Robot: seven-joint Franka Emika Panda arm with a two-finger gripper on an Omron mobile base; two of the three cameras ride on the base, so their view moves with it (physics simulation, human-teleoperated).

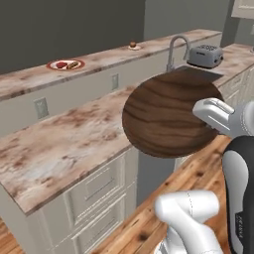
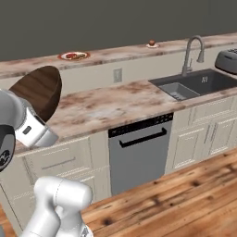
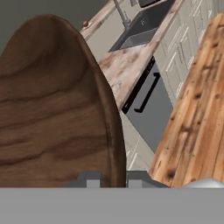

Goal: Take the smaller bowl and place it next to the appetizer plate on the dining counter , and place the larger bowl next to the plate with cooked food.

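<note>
Larger bowl point(image 3: 48, 109) — wide, dark wood-grained — tilted on edge, rim pinched by fingers point(image 3: 92, 179).

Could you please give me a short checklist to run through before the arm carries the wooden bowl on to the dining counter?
1. Fingers shut on the rim of the larger bowl: ok.
2. Bowl lifted off the worktop: ok.
3. Bowl held level: not ok, tilted on edge.
4. Plate with cooked food in sight on the dining counter: ok.
5. Smaller bowl already placed: cannot tell.
</note>
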